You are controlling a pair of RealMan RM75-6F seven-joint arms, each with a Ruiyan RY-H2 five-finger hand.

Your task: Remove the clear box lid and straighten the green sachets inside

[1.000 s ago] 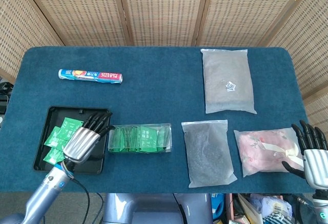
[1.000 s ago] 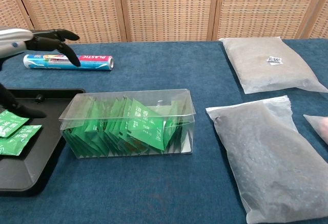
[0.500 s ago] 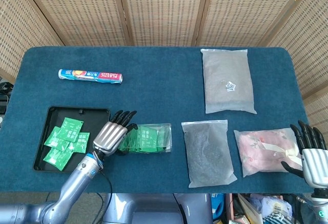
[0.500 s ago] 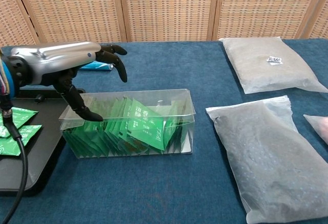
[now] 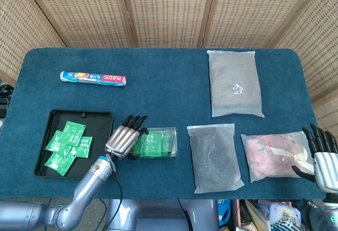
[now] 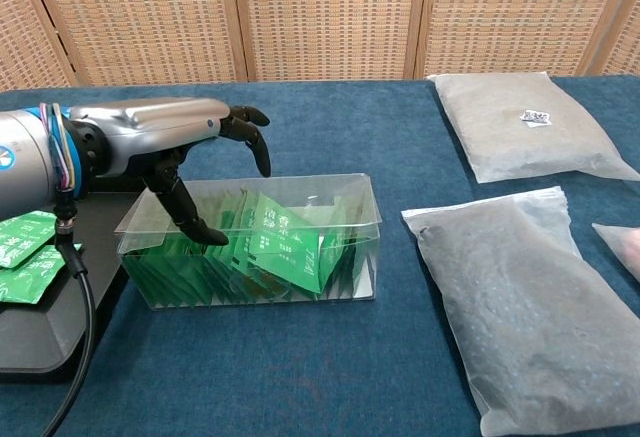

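Two hands in view: left hand [image 6: 185, 172] poised over the left end of the clear rectangular plastic box [image 6: 300, 257], fingers spread and curved downward, thumb tip at or just above the transparent lid [image 6: 300, 192], nothing gripped. Right hand [image 5: 322, 154] at the bench's near right edge, fingers apart, empty, just beside the pink fabric item in a clear bag [image 5: 272, 154]. Inside the box, green sachets [image 6: 285, 247] leaning at uneven angles, lid on top. Left of the box, a black shallow tray [image 5: 45, 159] with a few loose green packets [image 5: 66, 144]. Further back on the blue-covered bench [image 5: 158, 93]: a cling-film roll in a blue printed wrapper [image 5: 93, 78].
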